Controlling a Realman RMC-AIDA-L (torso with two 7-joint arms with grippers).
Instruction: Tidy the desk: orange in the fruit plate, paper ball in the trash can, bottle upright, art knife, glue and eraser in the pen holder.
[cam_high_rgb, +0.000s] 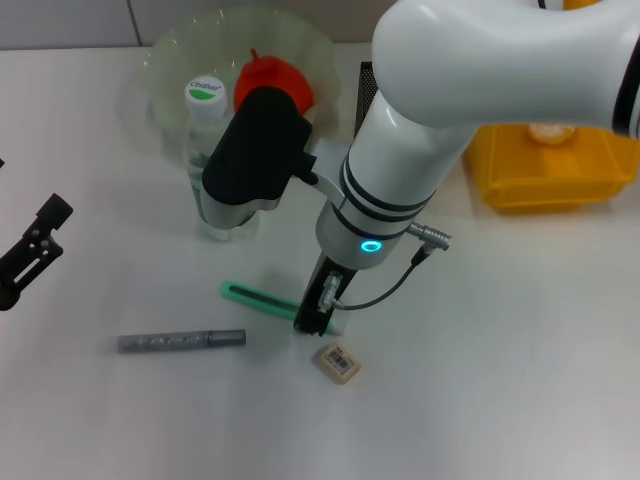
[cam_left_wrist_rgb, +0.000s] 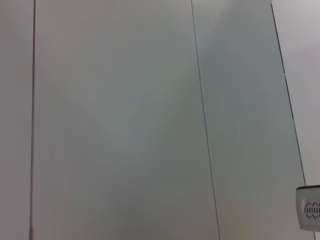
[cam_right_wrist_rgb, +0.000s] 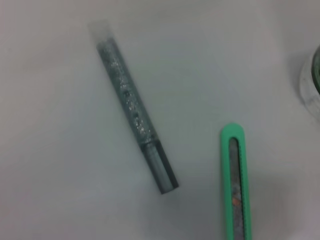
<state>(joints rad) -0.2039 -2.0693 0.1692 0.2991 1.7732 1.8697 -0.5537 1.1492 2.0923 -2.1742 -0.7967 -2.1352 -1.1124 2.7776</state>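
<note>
From the head camera I see my right gripper down at the desk, sitting right over one end of the green art knife, which lies flat with its other end pointing away from the arm; I cannot tell from here how far the fingers are spread or whether they have closed on it. Just beside that gripper lies the eraser, a small tan block with a barcode label, and farther off on the knife's other side lies the glue, a grey glittery stick on its side. Behind the knife the bottle stands upright with a green-and-white cap, and the orange rests in the clear fruit plate behind it. My left gripper hangs well away from the knife at the desk's left side, its black fingers parted and empty. The left wrist camera shows only plain wall panels (nothing of the task). The right wrist camera shows the art knife, a green frame around a grey slider, near the glue, the two apart.
</note>
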